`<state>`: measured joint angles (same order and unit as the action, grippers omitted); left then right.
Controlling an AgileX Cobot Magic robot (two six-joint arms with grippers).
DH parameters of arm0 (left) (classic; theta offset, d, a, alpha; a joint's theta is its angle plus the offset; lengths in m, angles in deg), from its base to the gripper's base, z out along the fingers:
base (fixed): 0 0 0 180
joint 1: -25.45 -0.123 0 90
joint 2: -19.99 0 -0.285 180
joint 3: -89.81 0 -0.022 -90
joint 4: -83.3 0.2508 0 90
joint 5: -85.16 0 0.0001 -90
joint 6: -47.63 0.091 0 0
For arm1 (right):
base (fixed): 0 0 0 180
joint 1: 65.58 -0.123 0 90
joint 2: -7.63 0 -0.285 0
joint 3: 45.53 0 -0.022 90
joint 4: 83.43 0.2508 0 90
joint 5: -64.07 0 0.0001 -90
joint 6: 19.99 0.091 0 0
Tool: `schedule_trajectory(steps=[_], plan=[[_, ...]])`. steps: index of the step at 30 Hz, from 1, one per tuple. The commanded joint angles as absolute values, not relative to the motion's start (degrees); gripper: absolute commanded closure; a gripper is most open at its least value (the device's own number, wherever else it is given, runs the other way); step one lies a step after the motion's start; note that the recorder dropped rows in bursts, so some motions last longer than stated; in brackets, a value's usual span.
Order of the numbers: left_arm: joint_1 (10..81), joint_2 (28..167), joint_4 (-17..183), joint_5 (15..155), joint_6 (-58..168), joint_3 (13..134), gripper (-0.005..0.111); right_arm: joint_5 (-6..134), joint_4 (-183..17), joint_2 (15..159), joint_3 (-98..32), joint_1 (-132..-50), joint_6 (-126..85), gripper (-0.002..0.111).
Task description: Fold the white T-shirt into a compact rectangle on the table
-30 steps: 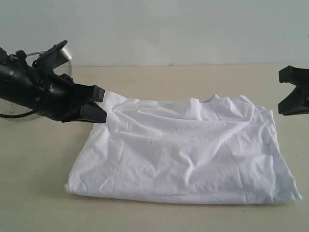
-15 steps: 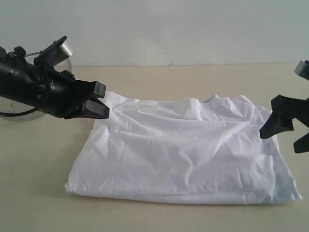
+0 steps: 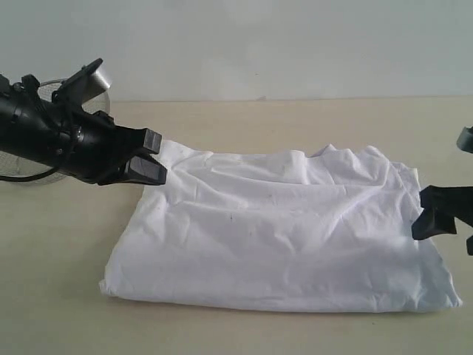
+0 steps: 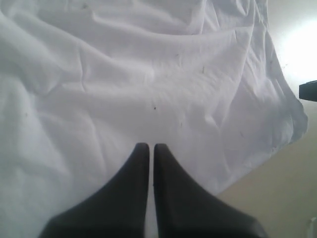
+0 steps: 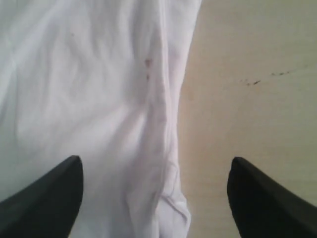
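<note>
A: Now, where was the shirt [image 3: 281, 229] seen?

B: It was laid on the surface [image 3: 59, 296], folded into a wide, wrinkled block with a plain white side turned up. A loose, bunched edge was seen along its far side.

A: And how were the left fingers [image 4: 133, 193] set?

B: They were pressed together, with only a thin slit left between them. In the exterior view they were placed at the shirt's far left corner. In the left wrist view their tips were seen over the white cloth. Whether any cloth was pinched between them could not be told.

A: What was noted of the right fingers [image 5: 47, 198]?

B: They were spread wide apart, and nothing was held. In the right wrist view the shirt's right edge, a folded seam, was framed between them, with cloth under one finger and bare surface under the other. In the exterior view they were found low at the shirt's right side, partly cut off by the frame edge.

A: Was anything else seen?

B: A bowl [image 3: 53, 89] was glimpsed behind the left arm, mostly hidden by it and well apart from the right fingers.
</note>
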<state>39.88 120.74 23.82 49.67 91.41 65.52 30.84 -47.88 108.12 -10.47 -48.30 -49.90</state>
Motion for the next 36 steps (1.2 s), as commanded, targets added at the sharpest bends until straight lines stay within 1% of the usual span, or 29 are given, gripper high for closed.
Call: schedule_trajectory(steps=[1,5,8,17,19,23,26,33,36], plan=[[39.99,120.25,23.5,49.42,91.85,65.3,0.102,32.82,-45.94,111.23,-10.72,-47.87,-52.2,0.037],[39.99,120.25,23.75,48.75,91.85,65.3,0.102,31.46,-40.52,117.96,-12.8,-47.87,-57.24,0.037],[39.99,120.25,24.01,48.62,92.28,65.16,0.102,31.71,-37.64,119.59,-13.99,-47.87,-60.35,0.037],[39.99,120.25,24.13,48.74,92.28,65.17,0.102,31.49,-36.89,126.9,-15.9,-47.87,-62.74,0.038],[39.99,120.25,24.13,48.74,92.28,65.17,0.102,31.49,-36.75,127.0,-15.9,-47.87,-63.34,0.047],[39.99,120.25,24.13,49.12,92.28,65.17,0.102,31.61,-36.62,127.0,-15.9,-47.87,-63.34,0.071],[39.99,120.25,24.13,49.24,92.43,65.17,0.102,31.82,-36.62,127.0,-15.9,-47.87,-63.34,0.079],[39.99,120.25,24.13,49.4,92.86,65.17,0.102,32.62,-36.39,127.0,-15.9,-47.87,-63.34,0.089],[39.99,120.25,24.13,49.79,92.95,65.17,0.102,32.76,-35.81,126.65,-15.9,-47.87,-63.34,0.103]])
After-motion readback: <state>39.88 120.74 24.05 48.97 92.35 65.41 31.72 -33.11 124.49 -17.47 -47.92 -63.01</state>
